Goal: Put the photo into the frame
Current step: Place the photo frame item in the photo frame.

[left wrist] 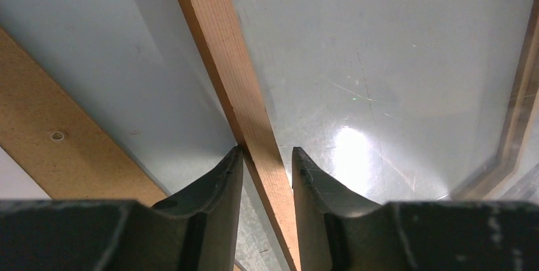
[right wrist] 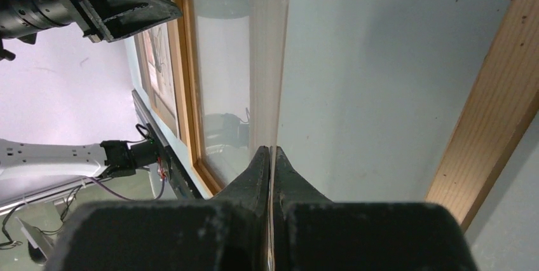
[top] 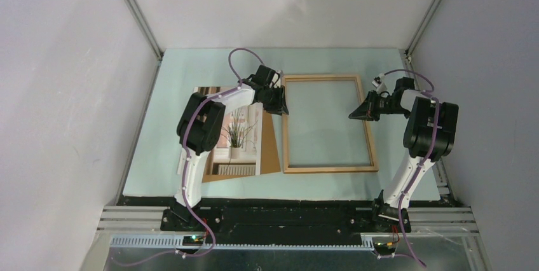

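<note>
Left gripper: my left gripper (left wrist: pixel 266 156) has its jaws apart astride the left rail of the frame (top: pixel 329 169). The wood runs between the fingers (left wrist: pixel 216 188), and there is a sliver of gap on one side, so I judge it is not clamped.
Right gripper: my right gripper (right wrist: pixel 270 153) has its fingers pressed together and hangs inside the frame's opening near the right rail. A thin pale line runs up to the tips, and I cannot tell if anything is pinched there.
Photo, place: the photo (top: pixel 245 137) lies face up on the backing board (top: pixel 270 147), left of the frame and partly under my left arm.
Frame, place: it lies flat on the table (top: pixel 191 70), with the board's right edge just beside its left rail.
Photo, handling: I expect it to be light, thin and bendy. It should sag if I lift it by one corner, and it may crease or smudge under a hard pinch.
Photo, hold: it lies flush on the board with no lip to catch. I would slide it until an edge overhangs, then pinch the margin at mid-edge.
Frame, handling: I expect it to be stiff but light, and likely to skate on the smooth mat. One rail needs steadying while the photo goes in.
Inside the frame: the surface there is shiny and reflective in my wrist views. I cannot tell whether it is glazing or mat.
</note>
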Robot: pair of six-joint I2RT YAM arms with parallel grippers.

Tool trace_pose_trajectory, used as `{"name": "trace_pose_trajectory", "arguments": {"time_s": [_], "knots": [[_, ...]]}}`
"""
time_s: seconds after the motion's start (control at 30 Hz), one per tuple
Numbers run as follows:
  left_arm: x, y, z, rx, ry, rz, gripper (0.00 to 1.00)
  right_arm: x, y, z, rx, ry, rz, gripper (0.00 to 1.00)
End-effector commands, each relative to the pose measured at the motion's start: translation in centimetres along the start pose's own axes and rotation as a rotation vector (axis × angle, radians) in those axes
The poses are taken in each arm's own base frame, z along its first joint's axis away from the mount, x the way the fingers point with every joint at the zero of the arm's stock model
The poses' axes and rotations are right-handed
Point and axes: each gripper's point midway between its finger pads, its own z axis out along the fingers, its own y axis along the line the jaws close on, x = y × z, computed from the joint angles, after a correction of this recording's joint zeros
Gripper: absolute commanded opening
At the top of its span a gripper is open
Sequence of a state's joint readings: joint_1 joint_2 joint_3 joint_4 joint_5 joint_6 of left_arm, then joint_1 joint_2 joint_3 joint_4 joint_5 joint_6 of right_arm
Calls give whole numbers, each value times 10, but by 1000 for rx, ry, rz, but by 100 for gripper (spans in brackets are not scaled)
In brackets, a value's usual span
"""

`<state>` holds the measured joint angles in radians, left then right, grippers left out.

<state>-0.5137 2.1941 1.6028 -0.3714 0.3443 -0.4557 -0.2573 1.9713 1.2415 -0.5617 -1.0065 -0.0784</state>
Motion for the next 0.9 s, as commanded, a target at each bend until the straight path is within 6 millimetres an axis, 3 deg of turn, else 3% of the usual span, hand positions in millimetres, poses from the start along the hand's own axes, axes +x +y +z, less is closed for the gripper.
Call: {"name": "trace_pose_trajectory", "arguments": {"time_s": [0.0, 0.43, 0.87], "knots": [[8, -23, 4, 83, 30, 1, 38, -1, 2, 12, -1, 11, -56, 0], [10, -23, 4, 82, 33, 4, 44, -8, 9, 21, 11, 29, -111, 3], [10, -23, 4, 85, 34, 9, 47, -15, 6, 27, 34, 23, -132, 14]]}}
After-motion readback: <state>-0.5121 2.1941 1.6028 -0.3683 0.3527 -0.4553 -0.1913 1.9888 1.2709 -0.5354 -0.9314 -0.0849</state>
